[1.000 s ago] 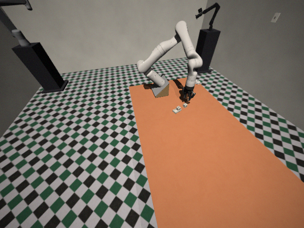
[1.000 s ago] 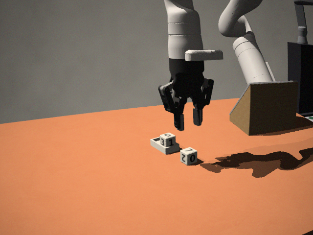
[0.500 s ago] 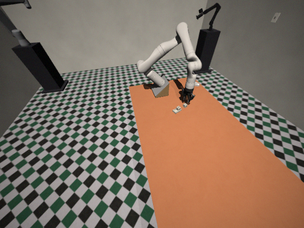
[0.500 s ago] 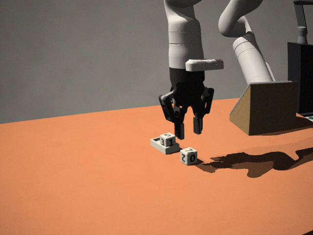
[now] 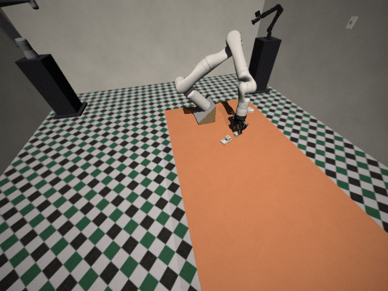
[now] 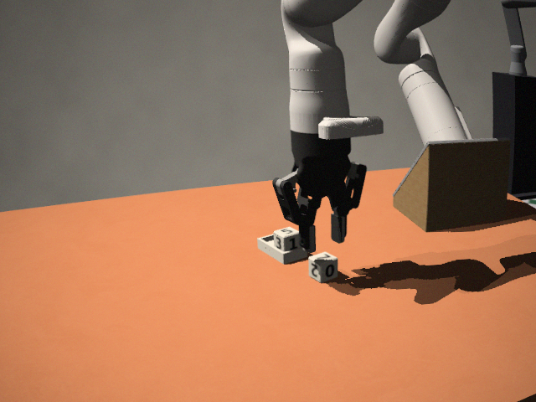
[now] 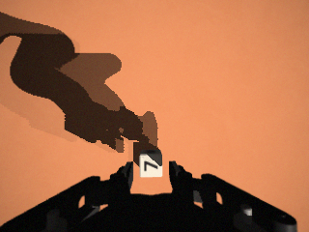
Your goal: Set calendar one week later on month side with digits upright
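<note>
- Calendar tray (image 6: 283, 255), a small pale box, lies flat on the orange table (image 6: 130, 302), left of the wooden wedge block (image 6: 454, 186) that carries the arm.
- One cube (image 6: 286, 240) stands in the tray, showing 3 and 1 on its near sides and 5 on top.
- Second cube (image 6: 322, 266) sits outside on the table, just right of the tray, with 2 and 0 on its near sides and 7 on top.
- Gripper (image 6: 323, 239) hangs above that loose cube, fingers partly apart and gripping nothing; the wrist view frames the 7 between them.
- Work appears barely begun: the loose cube must be seized, turned and seated beside its partner, then released.
</note>
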`<state>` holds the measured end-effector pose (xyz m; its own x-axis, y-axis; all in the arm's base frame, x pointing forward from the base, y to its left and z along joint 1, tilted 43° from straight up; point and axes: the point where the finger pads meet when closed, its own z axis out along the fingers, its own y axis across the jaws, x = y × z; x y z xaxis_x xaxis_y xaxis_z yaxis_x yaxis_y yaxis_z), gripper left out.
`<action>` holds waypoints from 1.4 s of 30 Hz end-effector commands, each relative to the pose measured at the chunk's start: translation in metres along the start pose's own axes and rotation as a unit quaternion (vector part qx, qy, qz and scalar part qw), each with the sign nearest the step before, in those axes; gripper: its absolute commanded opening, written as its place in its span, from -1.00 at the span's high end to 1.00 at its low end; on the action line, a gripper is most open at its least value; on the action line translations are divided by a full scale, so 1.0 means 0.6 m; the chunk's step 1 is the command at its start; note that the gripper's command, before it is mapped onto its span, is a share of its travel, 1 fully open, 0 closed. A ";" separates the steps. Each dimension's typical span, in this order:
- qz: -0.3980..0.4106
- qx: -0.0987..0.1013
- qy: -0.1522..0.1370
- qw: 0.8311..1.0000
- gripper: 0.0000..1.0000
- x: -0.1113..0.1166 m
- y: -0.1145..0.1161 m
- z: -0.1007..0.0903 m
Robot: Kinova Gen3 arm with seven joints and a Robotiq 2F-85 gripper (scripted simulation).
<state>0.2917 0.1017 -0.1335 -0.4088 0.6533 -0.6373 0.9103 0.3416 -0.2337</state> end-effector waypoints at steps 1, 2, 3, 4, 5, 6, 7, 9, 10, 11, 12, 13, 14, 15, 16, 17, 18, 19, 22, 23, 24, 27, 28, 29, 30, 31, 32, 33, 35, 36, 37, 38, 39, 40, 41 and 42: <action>0.001 0.001 -0.001 1.000 0.07 -0.002 0.000 0.005; 0.001 0.001 -0.001 1.000 0.07 -0.002 0.000 0.005; 0.001 0.001 -0.001 1.000 0.07 -0.002 0.000 0.005; 0.001 0.001 -0.001 1.000 0.07 -0.002 0.000 0.006; 0.001 0.001 -0.001 1.000 0.07 -0.002 0.000 0.008; 0.001 0.001 -0.001 1.000 0.07 -0.002 0.000 0.009; 0.001 0.001 -0.001 1.000 0.07 -0.002 -0.001 0.009; 0.001 0.001 -0.001 1.000 0.07 -0.002 -0.001 0.011; 0.001 0.001 -0.001 1.000 0.07 -0.002 -0.001 0.011; 0.001 0.001 -0.001 1.000 0.07 -0.002 -0.001 0.011; 0.001 0.001 -0.001 1.000 0.07 -0.002 -0.001 0.012; 0.001 0.001 -0.001 1.000 0.07 -0.002 -0.001 0.012; 0.001 0.001 -0.001 1.000 0.07 -0.002 -0.001 0.012; 0.001 0.001 -0.001 1.000 0.07 -0.002 -0.001 0.012; 0.001 0.001 -0.001 1.000 0.07 -0.002 -0.001 0.012; 0.001 0.001 -0.001 1.000 0.07 -0.002 -0.001 0.012; 0.001 0.001 -0.001 1.000 0.07 -0.002 -0.001 0.012; 0.001 0.001 -0.001 1.000 0.07 -0.002 -0.001 0.012; 0.001 0.001 -0.001 1.000 0.07 -0.002 -0.001 0.012; 0.001 0.001 -0.001 1.000 0.07 -0.002 -0.001 0.012; 0.001 0.001 -0.001 1.000 0.07 -0.002 -0.001 0.012; 0.001 0.001 -0.001 1.000 0.07 -0.002 -0.001 0.012; 0.001 0.001 -0.001 1.000 0.07 -0.002 -0.001 0.012; 0.001 0.001 -0.001 1.000 0.07 -0.002 -0.001 0.012; 0.001 0.001 -0.001 1.000 0.07 -0.002 -0.001 0.012; 0.001 0.001 -0.001 1.000 0.07 -0.002 -0.001 0.012; 0.001 0.001 -0.001 1.000 0.07 -0.002 -0.001 0.012; 0.001 0.001 -0.001 1.000 0.07 -0.002 -0.001 0.012; 0.001 0.001 -0.001 1.000 0.07 -0.002 -0.001 0.012; 0.001 0.001 -0.001 1.000 0.07 -0.002 -0.001 0.012; 0.001 0.001 -0.001 1.000 0.07 -0.002 -0.001 0.012; 0.001 0.001 -0.001 1.000 0.07 -0.002 -0.001 0.012; 0.001 0.001 -0.001 1.000 0.07 -0.002 -0.001 0.012; 0.001 0.001 -0.001 1.000 0.07 -0.002 -0.001 0.012; 0.001 0.001 -0.001 1.000 0.07 -0.002 -0.001 0.012; 0.001 0.001 -0.001 1.000 0.07 -0.002 -0.001 0.012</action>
<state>0.2922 0.0951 -0.1381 -0.4069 0.6521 -0.6396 0.9113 0.3380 -0.2351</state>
